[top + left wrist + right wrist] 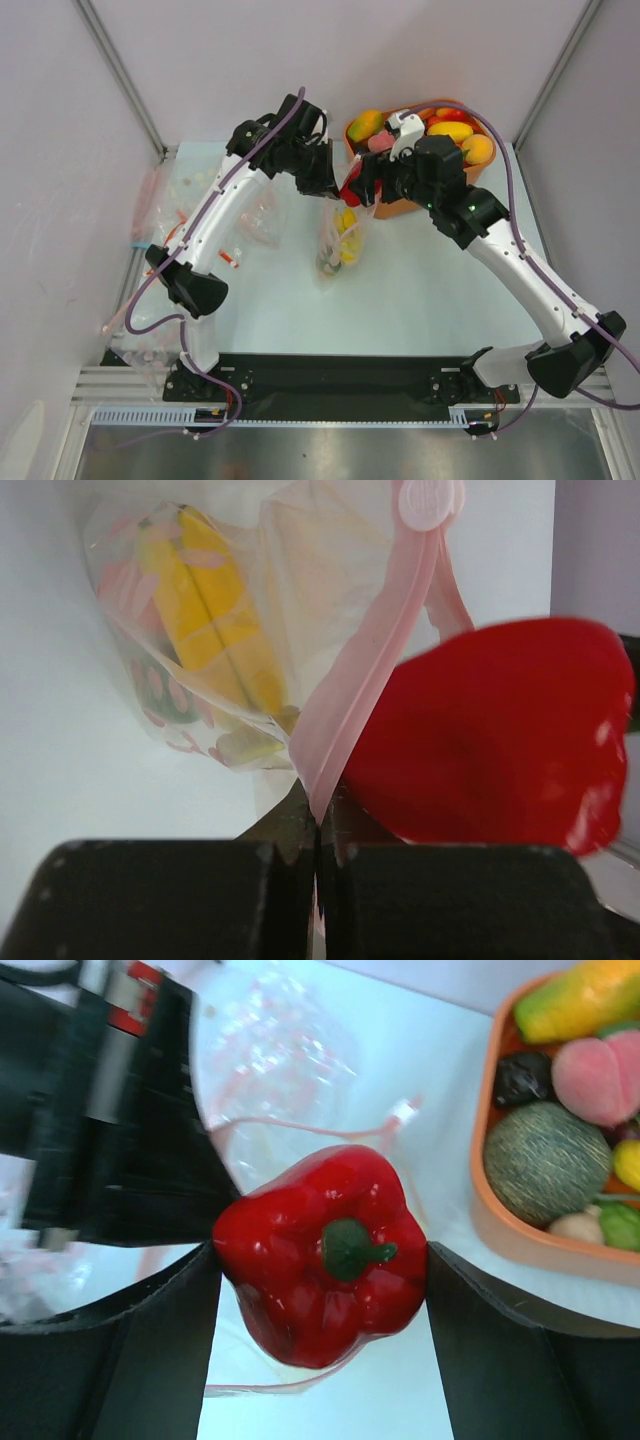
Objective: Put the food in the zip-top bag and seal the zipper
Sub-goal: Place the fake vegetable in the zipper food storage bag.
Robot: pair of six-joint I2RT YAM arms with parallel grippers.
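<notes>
My left gripper [320,855] is shut on the pale pink zipper strip [345,715] of the clear zip-top bag [338,243] and holds its mouth up. A yellow banana [205,605] and other food lie inside the bag. My right gripper [322,1260] is shut on a glossy red bell pepper [320,1250] with a green stem, held right at the bag's open mouth. The pepper shows large and red in the left wrist view [490,740] next to the strip. From above, both grippers [350,185] meet over the bag.
An orange oval tub [400,207] at the back right holds more toy food: a mango [366,124], a pink peach [600,1075], a green melon [545,1160]. Other clear bags [150,200] lie at the table's left edge. Grey walls close in on both sides.
</notes>
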